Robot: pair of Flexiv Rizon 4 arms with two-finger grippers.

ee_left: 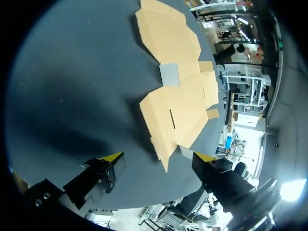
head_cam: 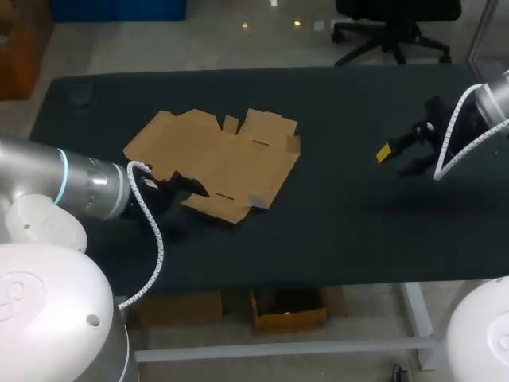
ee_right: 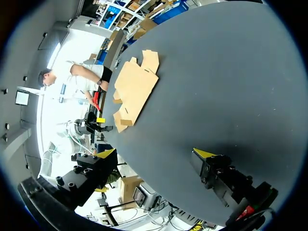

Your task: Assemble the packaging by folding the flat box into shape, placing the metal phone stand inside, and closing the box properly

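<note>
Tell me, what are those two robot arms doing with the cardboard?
The cardboard is a flat box, not folded yet, lying on the dark table. The left gripper is open at the box's near edge, with a corner of it between the fingers but not gripped. The right gripper is open too, off to the side over bare table. No phone stand shows.

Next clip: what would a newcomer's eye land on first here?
The flat cardboard box, unfolded, lies left of centre on the dark table. The left tool sits open at the box's near edge, with one corner between its fingers. The right tool hangs open over bare tabletop far to the right.
</note>
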